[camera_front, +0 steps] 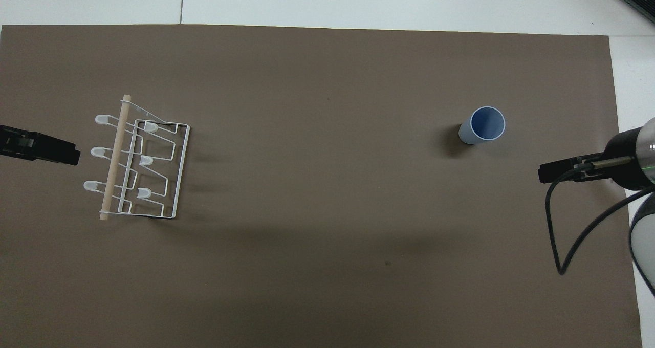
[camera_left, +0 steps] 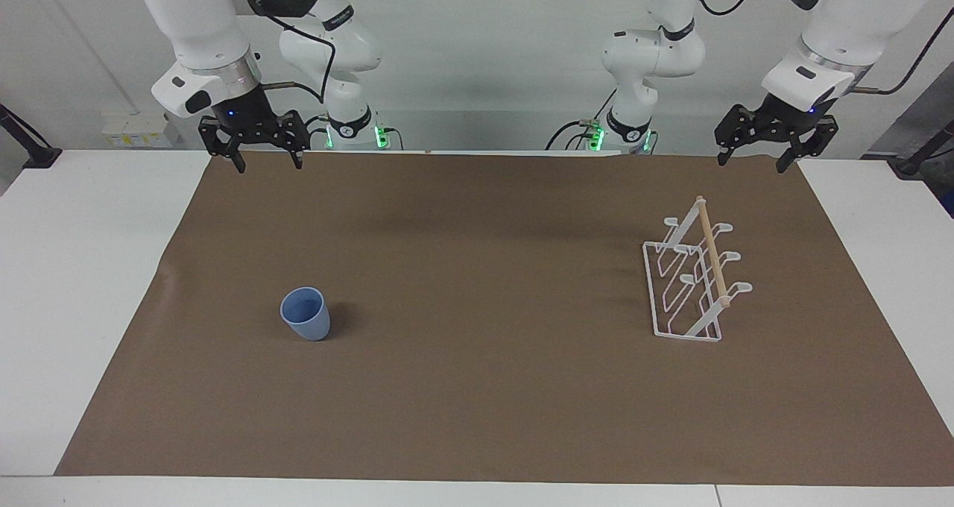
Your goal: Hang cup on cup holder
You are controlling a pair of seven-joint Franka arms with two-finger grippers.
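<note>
- One cup [camera_left: 305,314]: a small light-blue tumbler, plain and matte, no handle, narrowing toward its base. It stands upright, mouth up, on the brown mat toward the right arm's end of the desk, touched by nothing.
- One cup holder [camera_left: 689,281]: a white wire rack on a rectangular base, with six slanted looped prongs, three on each side, and one pale round wooden rod [camera_left: 712,252] along its top. It sits on the mat toward the left arm's end, well apart from the cup, and no cup hangs on it.
- One brown mat [camera_left: 477,388]: flat, dull, paper-like, rectangular, covering most of the white desk [camera_left: 67,283].
- Two hands, both black, two-fingered and empty. The right hand [camera_left: 263,158] hangs over the mat at the cup's end, fingers spread apart. The left hand [camera_left: 753,160] hangs over the mat at the rack's end, fingers likewise apart.
</note>
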